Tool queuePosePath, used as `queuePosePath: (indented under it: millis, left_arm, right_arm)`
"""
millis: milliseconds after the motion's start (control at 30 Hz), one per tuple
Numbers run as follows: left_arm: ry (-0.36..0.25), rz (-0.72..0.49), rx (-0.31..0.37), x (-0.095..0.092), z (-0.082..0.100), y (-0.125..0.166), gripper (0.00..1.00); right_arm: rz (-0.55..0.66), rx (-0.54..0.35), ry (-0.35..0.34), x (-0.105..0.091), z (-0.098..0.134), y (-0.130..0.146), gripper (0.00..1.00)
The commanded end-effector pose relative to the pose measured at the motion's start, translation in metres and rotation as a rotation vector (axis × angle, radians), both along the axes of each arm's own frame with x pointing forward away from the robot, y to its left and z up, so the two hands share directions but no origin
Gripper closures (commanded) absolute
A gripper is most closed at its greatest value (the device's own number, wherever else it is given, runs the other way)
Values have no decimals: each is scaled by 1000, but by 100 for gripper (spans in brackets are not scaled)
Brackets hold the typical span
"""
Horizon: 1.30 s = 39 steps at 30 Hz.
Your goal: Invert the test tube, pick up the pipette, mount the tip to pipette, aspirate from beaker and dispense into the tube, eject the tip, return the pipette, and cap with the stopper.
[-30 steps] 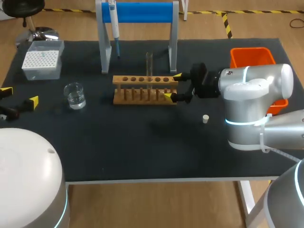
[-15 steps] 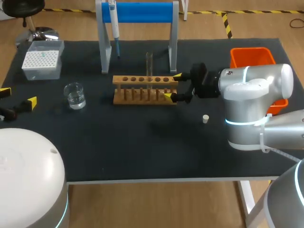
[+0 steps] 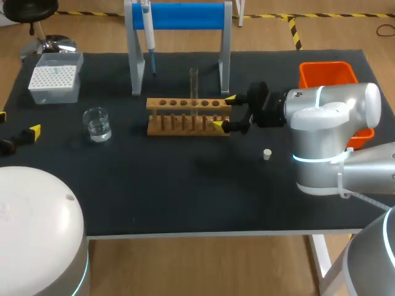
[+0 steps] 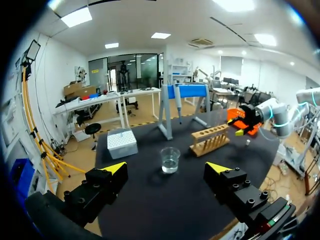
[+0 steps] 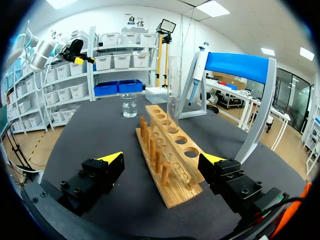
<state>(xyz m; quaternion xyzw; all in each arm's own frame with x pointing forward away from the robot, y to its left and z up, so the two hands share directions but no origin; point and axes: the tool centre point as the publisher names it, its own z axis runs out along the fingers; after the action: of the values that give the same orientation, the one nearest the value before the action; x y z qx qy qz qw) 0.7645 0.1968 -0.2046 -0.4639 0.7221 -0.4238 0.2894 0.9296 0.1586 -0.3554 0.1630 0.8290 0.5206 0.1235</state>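
A clear test tube (image 3: 194, 86) (image 5: 174, 85) stands upright in the wooden rack (image 3: 188, 115) (image 5: 176, 146) at mid-table. My right gripper (image 3: 224, 111) (image 5: 162, 158) is open, its fingers on either side of the rack's right end without touching it. My left gripper (image 3: 17, 123) (image 4: 166, 168) is open and empty at the table's left edge, with the beaker (image 3: 97, 123) (image 4: 170, 160) of clear liquid ahead of it. The pipette (image 3: 147, 31) (image 4: 177, 100) hangs on the blue stand (image 3: 185, 15). A white tip box (image 3: 55, 77) (image 4: 122, 143) sits at the far left. The small white stopper (image 3: 267, 154) lies right of the rack.
An orange bin (image 3: 327, 74) stands at the back right, partly behind my right arm. The stand's legs sit just behind the rack. The dark mat (image 3: 185, 185) covers the whole table top.
My left gripper has drawn back a little toward the table's left edge. The right arm, rack and tube have not moved.
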Motion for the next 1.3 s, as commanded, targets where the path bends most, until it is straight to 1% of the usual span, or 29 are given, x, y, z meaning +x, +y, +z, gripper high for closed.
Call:
queuePosePath:
  millis: [33,133,167,233,400,733,1000,1300]
  left_arm:
    - [7,25,30,44,-13,-5,0]
    - [2,42,56,60,-16,-1,0]
    - [1,44,56,65,-16,1,0]
    - [24,68,56,77,-20,4,0]
    - [20,74,67,102,-27,8,0]
    - [28,122,80,151,-47,24,0]
    - [35,135,84,186,-64,31,0]
    - [32,131,86,218,-84,32,0]
  right_arm:
    - [2,-1,1,0,0,-1,0]
    - [2,-1,1,0,0,-1,0]
    - [2,-1,1,0,0,-1,0]
    - [2,-1,1,0,0,-1,0]
    - [2,-1,1,0,0,-1,0]
    - [2,-1,1,0,0,-1,0]
    - [2,-1,1,0,0,-1,0]
    - [2,-1,1,0,0,-1,0]
